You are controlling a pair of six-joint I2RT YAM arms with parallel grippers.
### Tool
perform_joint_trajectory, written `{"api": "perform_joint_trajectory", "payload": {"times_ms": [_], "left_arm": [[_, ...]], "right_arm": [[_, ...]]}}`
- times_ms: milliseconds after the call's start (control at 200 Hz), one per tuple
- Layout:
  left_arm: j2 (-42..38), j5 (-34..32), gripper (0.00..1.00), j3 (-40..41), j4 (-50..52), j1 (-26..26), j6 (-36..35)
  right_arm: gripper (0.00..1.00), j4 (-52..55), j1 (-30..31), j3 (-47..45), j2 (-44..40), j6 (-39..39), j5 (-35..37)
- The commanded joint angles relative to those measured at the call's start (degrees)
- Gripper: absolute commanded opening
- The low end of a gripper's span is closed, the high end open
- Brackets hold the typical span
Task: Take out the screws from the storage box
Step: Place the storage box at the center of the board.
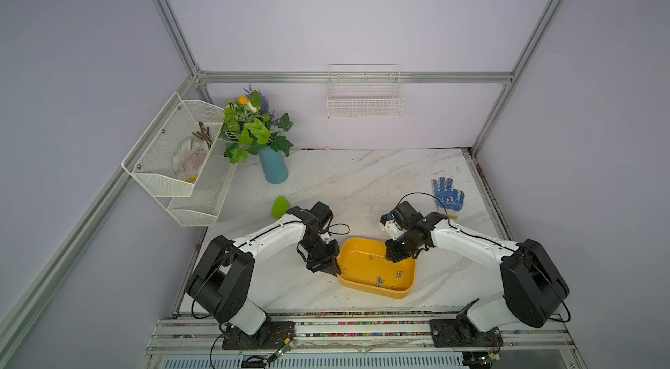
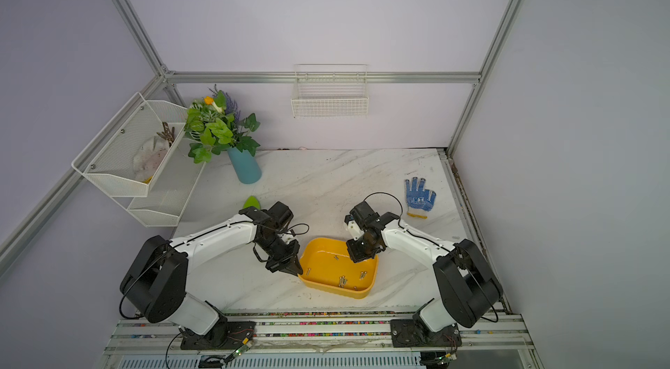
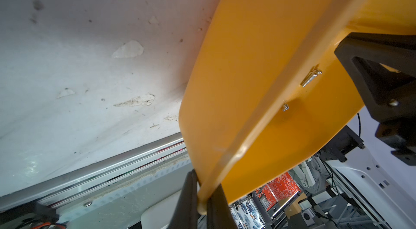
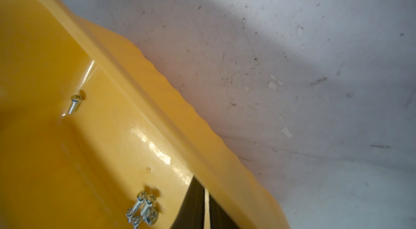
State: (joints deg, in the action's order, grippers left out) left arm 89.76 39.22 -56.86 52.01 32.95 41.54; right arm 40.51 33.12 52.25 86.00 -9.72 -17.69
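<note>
Box (image 1: 373,289): glossy yellow plastic, rounded rim; silvery threaded screws (image 1: 379,281) inside. Left gripper (image 3: 203,186), right gripper (image 4: 206,196) clamped on opposite rims. Dotted blue glove (image 1: 448,195) beyond box.

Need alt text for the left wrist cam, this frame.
The left gripper is clamped on the rim of the yellow-orange storage box, seen from close up. Two small silvery screws lie inside the box, with the black right arm beside them and the stained white tabletop outside.

Bare tabletop (image 1: 362,182) beyond storage box (image 1: 377,289); left claw (image 1: 335,271), right claw (image 1: 397,259) seemingly on its rim.
</note>
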Motion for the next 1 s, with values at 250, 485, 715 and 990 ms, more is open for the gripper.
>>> {"api": "perform_joint_trajectory", "payload": {"times_ms": [250, 485, 715, 990], "left_arm": [[0.6, 5.5, 0.0, -2.9, 1.7, -0.1, -2.2], [1.5, -0.7, 0.0, -3.4, 4.5, 0.1, -1.4], [-1.8, -3.5, 0.0, -1.4, 8.1, 0.7, -1.4], [-4.1, -10.8, 0.0, 2.7, 5.2, 1.8, 4.2]], "right_arm": [[0.13, -0.8, 1.0, 1.6, 5.6, 0.5, -4.4], [0.13, -2.4, 1.8, 2.9, 6.2, 0.1, -3.2], [0.13, -3.1, 3.7, 4.5, 7.6, -0.1, -0.7], [0.13, -3.7, 7.6, 6.3, 6.8, -0.1, 8.6]]}}
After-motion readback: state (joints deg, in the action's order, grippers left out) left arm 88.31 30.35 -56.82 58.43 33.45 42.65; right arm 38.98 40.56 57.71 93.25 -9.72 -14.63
